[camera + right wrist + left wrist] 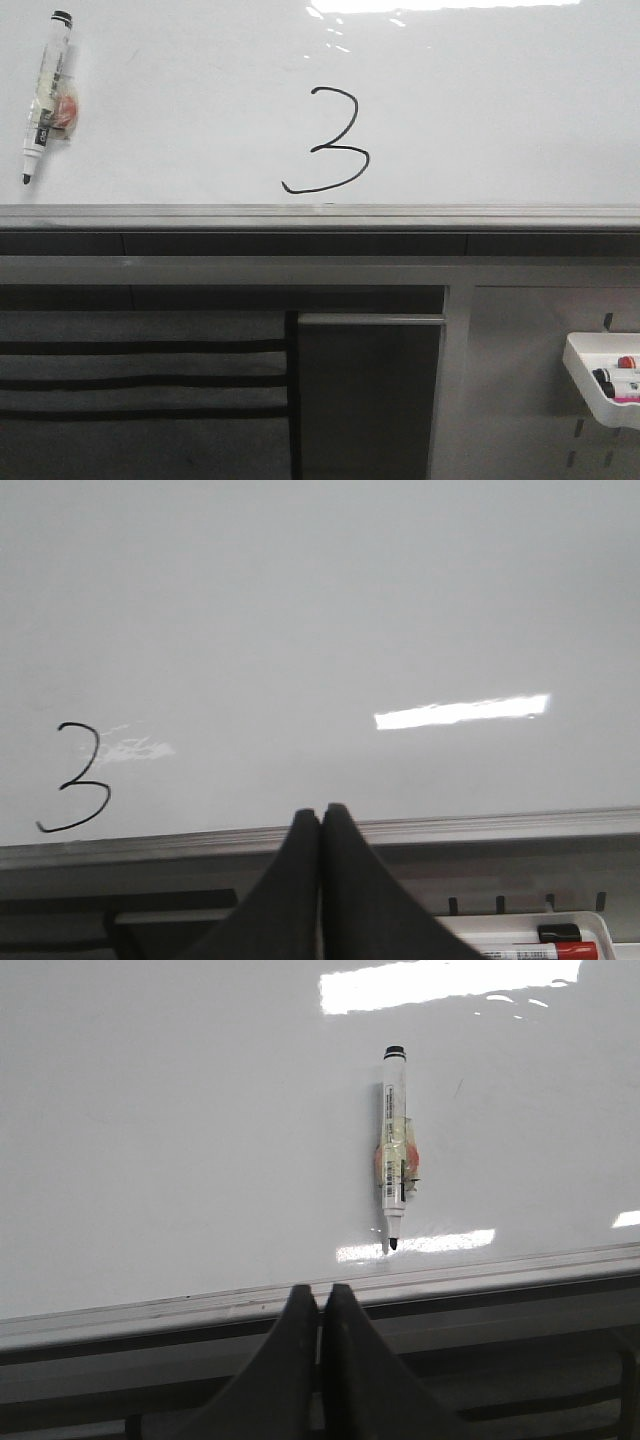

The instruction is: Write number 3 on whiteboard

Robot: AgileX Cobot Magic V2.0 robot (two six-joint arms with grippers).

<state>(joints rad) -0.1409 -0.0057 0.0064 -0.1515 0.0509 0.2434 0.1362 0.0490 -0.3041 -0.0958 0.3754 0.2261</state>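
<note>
A black hand-drawn number 3 [333, 140] with a tail sweeping left stands on the white glossy whiteboard [200, 100], just above its grey ledge [320, 217]. It also shows in the right wrist view [80, 777]. A black-capped marker [46, 92] sticks to the board at the far left, tip down; it also shows in the left wrist view [393, 1150]. My left gripper [320, 1290] is shut and empty, below the ledge. My right gripper [321, 812] is shut and empty, right of the digit. Neither gripper shows in the front view.
A white tray [590, 385] with red and black markers hangs on the grey slotted panel [520, 350] at the lower right; it also shows in the right wrist view [540, 942]. Dark slatted shelving [140, 380] lies below the ledge at left.
</note>
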